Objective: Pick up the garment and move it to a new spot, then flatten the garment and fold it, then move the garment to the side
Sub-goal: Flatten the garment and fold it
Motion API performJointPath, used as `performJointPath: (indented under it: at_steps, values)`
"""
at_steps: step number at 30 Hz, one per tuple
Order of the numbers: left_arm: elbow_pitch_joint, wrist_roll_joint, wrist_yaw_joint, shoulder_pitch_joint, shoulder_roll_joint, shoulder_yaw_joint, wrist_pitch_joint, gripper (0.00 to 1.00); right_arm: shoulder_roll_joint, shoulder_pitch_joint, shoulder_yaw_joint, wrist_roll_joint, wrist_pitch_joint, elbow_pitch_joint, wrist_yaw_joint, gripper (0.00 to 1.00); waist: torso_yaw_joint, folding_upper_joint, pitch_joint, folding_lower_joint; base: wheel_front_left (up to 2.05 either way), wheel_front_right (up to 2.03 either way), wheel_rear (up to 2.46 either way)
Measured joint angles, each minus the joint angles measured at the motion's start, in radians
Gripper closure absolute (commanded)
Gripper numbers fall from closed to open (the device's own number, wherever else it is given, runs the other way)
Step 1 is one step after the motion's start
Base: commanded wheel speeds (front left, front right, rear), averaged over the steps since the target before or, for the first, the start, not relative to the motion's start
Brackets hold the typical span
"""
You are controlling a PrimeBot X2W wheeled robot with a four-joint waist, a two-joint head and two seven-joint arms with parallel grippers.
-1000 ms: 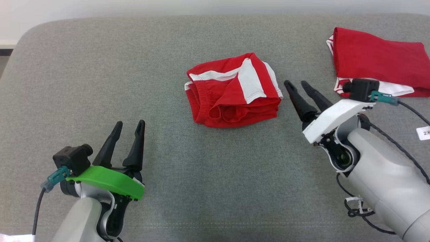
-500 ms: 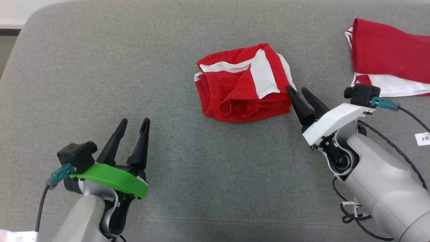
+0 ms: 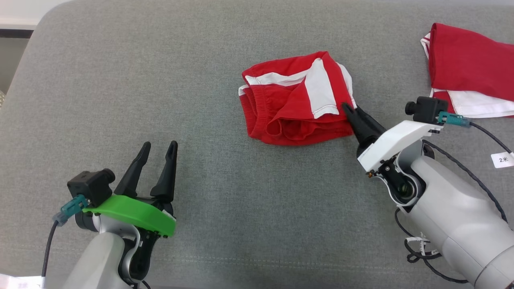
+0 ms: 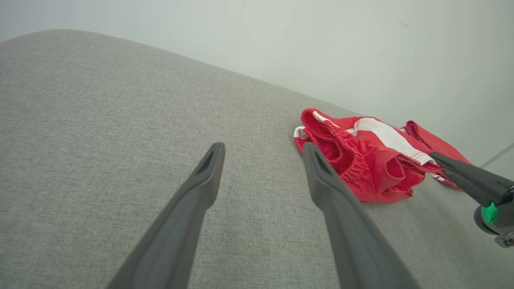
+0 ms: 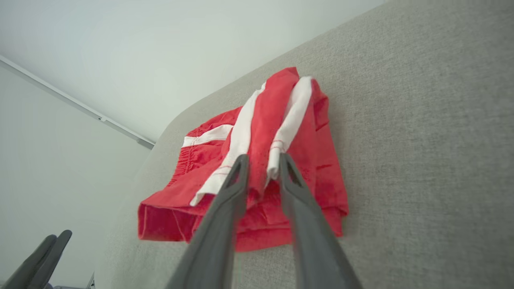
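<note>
The garment (image 3: 295, 100) is a crumpled pair of red shorts with white stripes, lying mid-surface on the grey cushion (image 3: 120, 80). My right gripper (image 3: 351, 107) is at its right edge, fingers drawn close together. In the right wrist view this gripper (image 5: 264, 158) pinches a raised red fold of the garment (image 5: 313, 160) between two white stripes. My left gripper (image 3: 160, 143) hovers open and empty at the lower left, well away from the cloth. In the left wrist view, the garment (image 4: 361, 160) lies ahead to the right of the left gripper (image 4: 263, 145).
A second red and white cloth (image 3: 470, 72) lies folded at the far right of the cushion. A small white label (image 3: 502, 159) hangs on the right arm's cable. The cushion's rounded back-left corner (image 3: 36, 36) is near a pale wall.
My right gripper reached the garment's right edge and its fingers narrowed onto a fold. The head camera shifted, sliding the whole picture rightward. The left arm stayed put.
</note>
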Motion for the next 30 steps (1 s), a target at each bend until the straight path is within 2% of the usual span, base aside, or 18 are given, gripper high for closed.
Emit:
performJointPath:
  at_steps: [10,13,18,26,30]
  values:
    - [0.004,0.0,0.0,-0.002,-0.005,-0.007,0.0,0.0,0.0,-0.033,-0.007,0.003,-0.002,-0.024,0.0,1.0,0.005,0.0,-0.006,0.0,0.0,0.0,0.0]
    - [0.004,0.0,0.0,-0.002,-0.02,-0.017,0.0,0.0,0.003,-0.051,-0.029,0.049,-0.002,-0.047,0.0,1.0,0.02,0.0,-0.008,0.0,0.0,0.0,0.0]
    - [0.004,-0.003,0.0,-0.003,-0.026,-0.029,0.0,0.0,0.006,-0.114,-0.034,0.054,0.003,-0.055,0.0,1.0,0.046,0.0,-0.004,0.0,0.0,0.0,0.0]
    - [0.002,-0.011,0.0,-0.022,-0.053,-0.04,0.0,0.0,0.011,-0.205,-0.037,0.061,0.067,0.014,0.0,1.0,0.103,0.0,0.021,0.0,0.0,0.0,0.0]
    - [0.001,-0.012,0.0,-0.026,-0.061,-0.046,0.0,0.0,0.009,-0.237,-0.005,0.047,0.124,0.073,-0.002,1.0,0.144,0.0,0.041,0.0,0.0,0.0,0.0]
